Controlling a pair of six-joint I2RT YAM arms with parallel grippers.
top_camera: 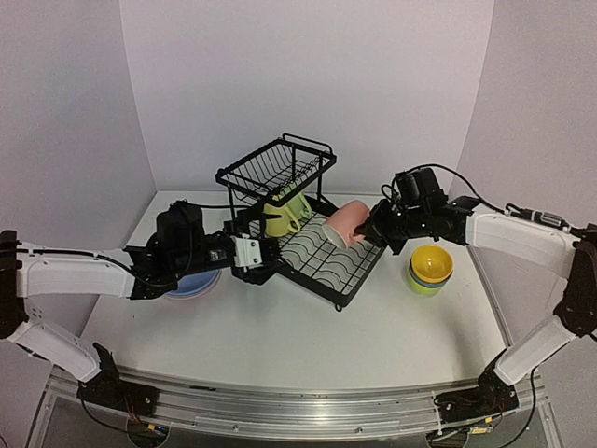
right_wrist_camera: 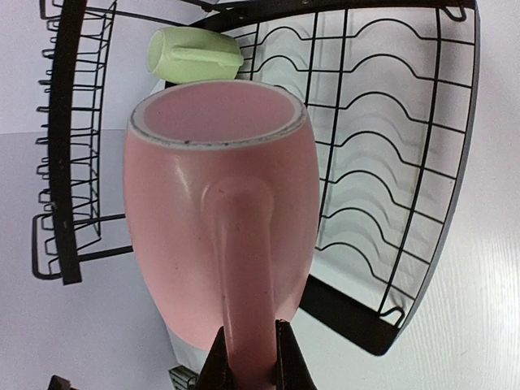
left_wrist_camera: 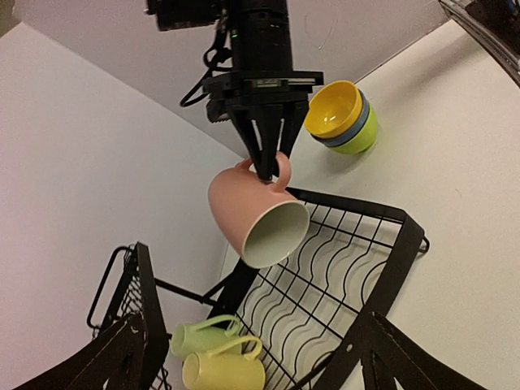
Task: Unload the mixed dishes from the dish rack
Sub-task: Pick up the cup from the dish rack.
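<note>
The black wire dish rack [top_camera: 322,266] stands mid-table with its raised upper basket [top_camera: 275,168] at the back. A yellow mug [top_camera: 278,222] and a pale-green mug [top_camera: 298,202] lie in the lower tray under the basket. My right gripper [top_camera: 370,231] is shut on the handle of the pink mug [top_camera: 342,225] and holds it tilted above the tray's right part. In the right wrist view the fingertips [right_wrist_camera: 218,361] pinch the handle of the pink mug [right_wrist_camera: 219,236]. My left gripper [top_camera: 252,254] is open and empty at the rack's left front edge.
A stack of bowls [top_camera: 430,268], yellow on top of blue and green, stands on the table right of the rack. A blue plate [top_camera: 194,283] lies on the table left of the rack, partly under my left arm. White walls enclose the back and sides.
</note>
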